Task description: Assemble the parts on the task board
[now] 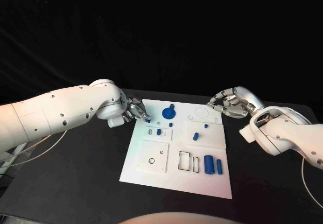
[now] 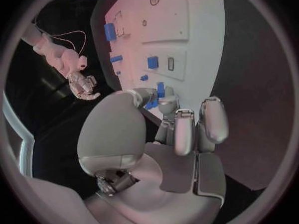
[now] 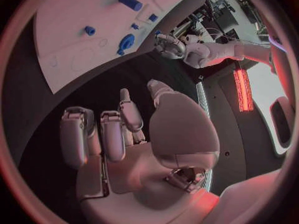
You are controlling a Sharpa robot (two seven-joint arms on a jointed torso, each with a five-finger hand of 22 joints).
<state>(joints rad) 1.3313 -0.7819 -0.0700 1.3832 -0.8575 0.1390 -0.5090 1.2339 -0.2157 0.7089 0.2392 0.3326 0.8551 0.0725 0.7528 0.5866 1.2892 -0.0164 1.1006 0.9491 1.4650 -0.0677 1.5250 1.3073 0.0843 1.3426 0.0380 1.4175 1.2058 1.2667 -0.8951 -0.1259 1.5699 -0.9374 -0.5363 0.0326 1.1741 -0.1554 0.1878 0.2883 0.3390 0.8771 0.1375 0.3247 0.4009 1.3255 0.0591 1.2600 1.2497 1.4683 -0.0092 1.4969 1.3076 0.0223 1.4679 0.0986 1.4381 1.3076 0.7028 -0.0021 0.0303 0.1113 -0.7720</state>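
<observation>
The white task board lies in the middle of the black table. My left hand hovers at the board's far left corner and pinches a small blue part between thumb and a finger, just above the board. My right hand hangs off the board's far right edge, fingers loosely bent and holding nothing. On the board sit a blue round disc, a small blue piece, a blue peg and two blue cylinders. In the right wrist view the disc and my left hand show beyond the right hand.
Rectangular slots and a round hole are cut into the near half of the board. A thin round outline is marked at the far right of the board. Black table surrounds the board. A thin cable trails under my left arm.
</observation>
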